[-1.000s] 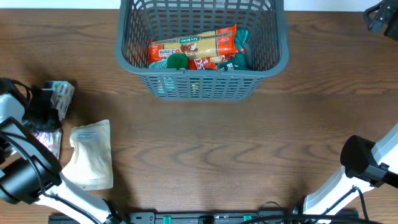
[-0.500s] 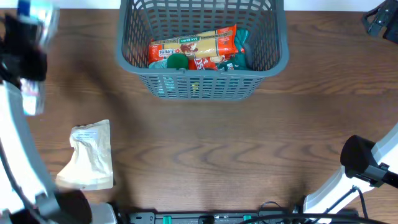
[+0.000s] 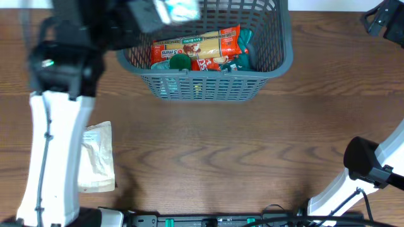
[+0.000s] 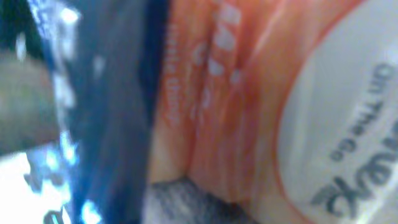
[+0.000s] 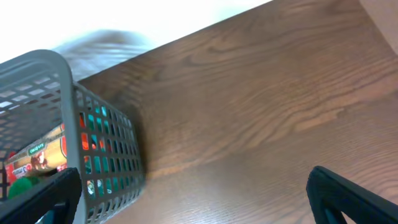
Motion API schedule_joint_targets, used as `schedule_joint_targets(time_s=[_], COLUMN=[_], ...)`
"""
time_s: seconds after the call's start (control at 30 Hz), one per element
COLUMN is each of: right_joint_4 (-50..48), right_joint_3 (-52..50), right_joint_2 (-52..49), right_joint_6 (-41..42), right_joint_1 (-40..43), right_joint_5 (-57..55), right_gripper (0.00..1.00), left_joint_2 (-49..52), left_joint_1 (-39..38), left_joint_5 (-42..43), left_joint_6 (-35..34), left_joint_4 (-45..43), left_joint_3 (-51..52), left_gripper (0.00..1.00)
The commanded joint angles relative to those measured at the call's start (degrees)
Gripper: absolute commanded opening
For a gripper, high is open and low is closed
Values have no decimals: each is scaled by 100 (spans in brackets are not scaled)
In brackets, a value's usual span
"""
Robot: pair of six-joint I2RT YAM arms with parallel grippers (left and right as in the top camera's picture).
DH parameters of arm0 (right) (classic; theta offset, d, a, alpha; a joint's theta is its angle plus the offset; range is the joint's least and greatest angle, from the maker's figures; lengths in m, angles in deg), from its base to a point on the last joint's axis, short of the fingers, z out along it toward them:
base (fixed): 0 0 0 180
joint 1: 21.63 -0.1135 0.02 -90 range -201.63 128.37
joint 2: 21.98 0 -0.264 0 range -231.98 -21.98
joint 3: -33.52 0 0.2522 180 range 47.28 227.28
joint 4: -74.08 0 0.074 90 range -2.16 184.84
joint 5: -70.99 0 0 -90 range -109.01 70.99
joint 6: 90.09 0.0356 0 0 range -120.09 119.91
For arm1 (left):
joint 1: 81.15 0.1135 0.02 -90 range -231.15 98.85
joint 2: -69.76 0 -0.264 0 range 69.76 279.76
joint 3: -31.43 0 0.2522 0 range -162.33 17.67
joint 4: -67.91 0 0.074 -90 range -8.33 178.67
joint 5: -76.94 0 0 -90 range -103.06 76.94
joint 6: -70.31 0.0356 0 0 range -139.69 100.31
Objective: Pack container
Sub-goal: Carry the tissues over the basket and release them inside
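The grey lattice container [image 3: 279, 62] stands at the back middle of the table. It holds an orange and red packet [image 3: 197, 45] and green packets [image 3: 180, 62]. My left gripper [image 3: 144, 16], blurred by motion, is shut on a shiny blue and orange tissue packet [image 3: 172, 10] and holds it above the container's back left corner. That packet [image 4: 236, 93] fills the left wrist view, out of focus. My right gripper [image 3: 380, 19] is open and empty at the far right back. In the right wrist view [image 5: 199, 199] the container's corner [image 5: 65, 106] shows to its left.
A cream-white pouch [image 3: 99, 157] lies flat on the table at the front left, partly under my left arm [image 3: 53, 145]. The white table edge [image 5: 155, 25] runs behind the container.
My left arm has swung from the far left of the table up and to the right, carrying the tissue packet to above the container's left corner. The right arm has barely moved.
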Motion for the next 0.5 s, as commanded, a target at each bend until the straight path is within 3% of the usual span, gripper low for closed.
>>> schedule_joint_targets(time_s=[0.0,0.17,0.47], right_joint_4=[20,17,20], right_joint_3=[17,17,17], right_joint_2=[42,42,42], right_joint_6=[-83,-81,-83], right_joint_1=[-96,-164,-372], right_joint_5=[31,31,26], right_gripper=[99,99,99], left_joint_2=[328,1261,2765], left_joint_1=[-393,-610,-595], left_joint_5=[17,17,15], left_joint_6=[925,925,496], left_joint_4=[-511,-1342,-1423], left_joint_3=[-42,-42,-42], left_gripper=[6,6,6])
